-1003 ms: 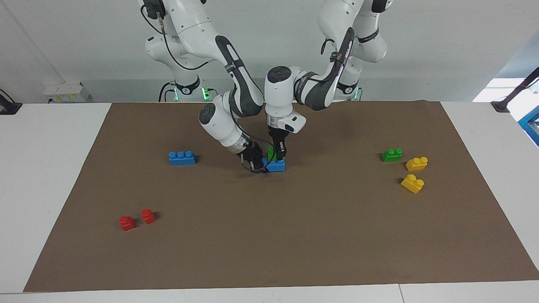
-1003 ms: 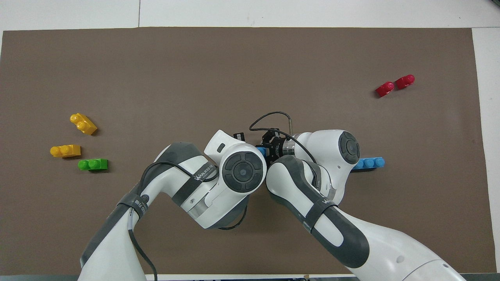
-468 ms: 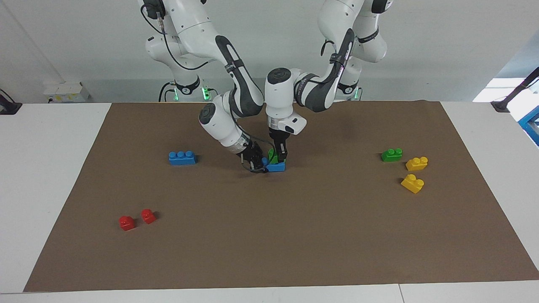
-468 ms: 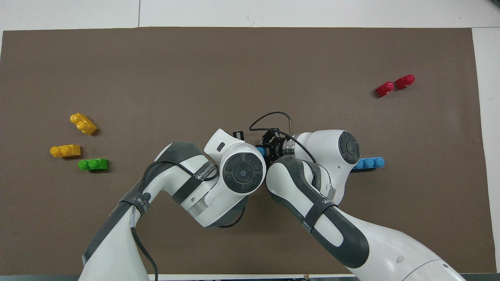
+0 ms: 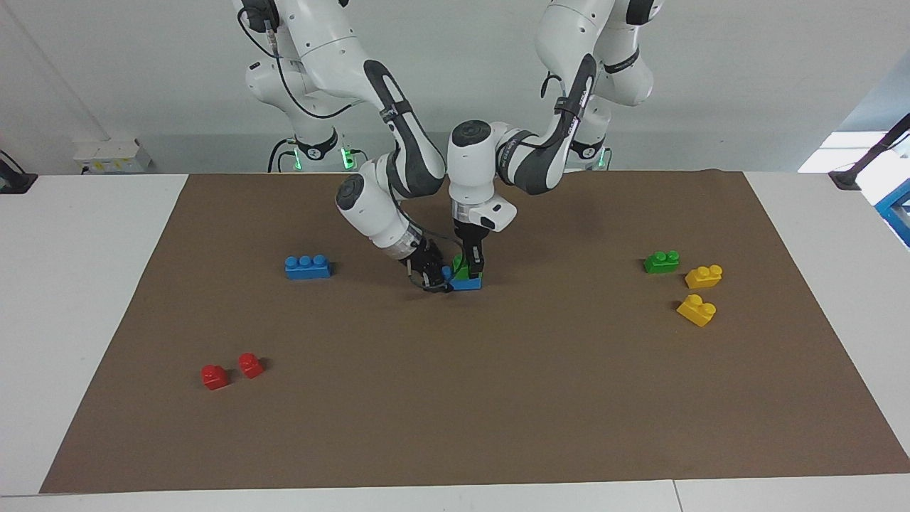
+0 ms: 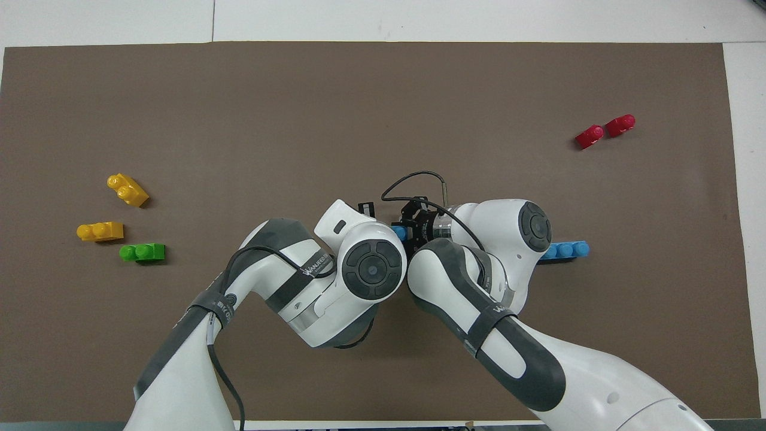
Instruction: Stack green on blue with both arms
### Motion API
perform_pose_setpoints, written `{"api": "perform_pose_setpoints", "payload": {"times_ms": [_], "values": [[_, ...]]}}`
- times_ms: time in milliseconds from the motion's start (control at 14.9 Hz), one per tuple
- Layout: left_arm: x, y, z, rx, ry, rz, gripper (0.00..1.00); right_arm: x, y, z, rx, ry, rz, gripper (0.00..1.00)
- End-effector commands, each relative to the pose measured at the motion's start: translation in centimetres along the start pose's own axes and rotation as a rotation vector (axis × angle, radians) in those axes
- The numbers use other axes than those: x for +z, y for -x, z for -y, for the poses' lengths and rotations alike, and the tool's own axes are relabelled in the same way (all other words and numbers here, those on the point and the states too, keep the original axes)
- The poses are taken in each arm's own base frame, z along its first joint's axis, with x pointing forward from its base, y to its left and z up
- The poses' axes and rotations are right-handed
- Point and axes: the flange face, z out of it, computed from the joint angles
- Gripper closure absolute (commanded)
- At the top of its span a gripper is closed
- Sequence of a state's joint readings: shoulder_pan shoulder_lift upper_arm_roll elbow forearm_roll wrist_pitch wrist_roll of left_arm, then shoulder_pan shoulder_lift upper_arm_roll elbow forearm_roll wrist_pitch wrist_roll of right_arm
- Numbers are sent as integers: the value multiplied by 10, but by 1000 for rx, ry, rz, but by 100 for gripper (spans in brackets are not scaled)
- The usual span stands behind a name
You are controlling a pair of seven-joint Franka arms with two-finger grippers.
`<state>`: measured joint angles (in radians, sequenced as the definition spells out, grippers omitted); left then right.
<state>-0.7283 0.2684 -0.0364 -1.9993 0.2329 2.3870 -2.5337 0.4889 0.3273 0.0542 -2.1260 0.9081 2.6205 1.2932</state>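
Left jaws [image 5: 472, 271] gripping green brick [image 5: 461, 267] atop blue brick [image 5: 467, 282], right jaws [image 5: 434, 279] clamping the blue brick's end, long axis running arm-to-arm.

White table [image 5: 85, 299], its middle covered by a brown mat [image 5: 498, 398]; plain pale grey wall [image 5: 746, 85] above the table's edge; small white box [image 5: 112, 155] against the wall at the right arm's end; blue frame [image 5: 897, 208] and bright window-like patch [image 5: 846, 149] at the left arm's end
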Motion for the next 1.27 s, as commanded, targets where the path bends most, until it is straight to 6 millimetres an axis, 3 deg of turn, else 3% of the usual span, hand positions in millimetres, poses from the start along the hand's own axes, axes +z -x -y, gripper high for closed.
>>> {"api": "perform_pose_setpoints", "payload": {"times_ms": [0, 67, 334, 401, 468, 535, 602, 803, 1003, 1204], "values": [[19, 3, -3, -3, 27, 5, 24, 13, -14, -13, -11, 4, -20, 100], [14, 2, -4, 4, 31, 5, 0, 13, -13, -13, -13, 4, -19, 100], [-13, -14, -15, 39, 34, -16, 0, 13, -13, -13, -12, 5, -19, 100], [-20, -18, -17, 50, 33, -25, 0, 13, -14, -13, -8, 5, -20, 82], [-29, -22, -18, 69, 31, -31, 0, 13, -14, -13, -8, 5, -21, 47], [-35, -30, -24, 89, 27, -44, 0, 13, -14, -13, -6, 5, -21, 29], [-41, -35, -25, 115, 20, -57, 0, 13, -14, -13, -6, 7, -20, 20], [-57, -54, -36, 225, 10, -76, 0, 13, -13, -13, -8, 6, -18, 17], [-75, -85, -60, 242, 28, -69, 0, 10, -11, -12, -11, 6, -12, 16], [-77, -113, -80, 298, 20, -64, 0, -6, -12, -6, -11, 22, 7, 13]]}}
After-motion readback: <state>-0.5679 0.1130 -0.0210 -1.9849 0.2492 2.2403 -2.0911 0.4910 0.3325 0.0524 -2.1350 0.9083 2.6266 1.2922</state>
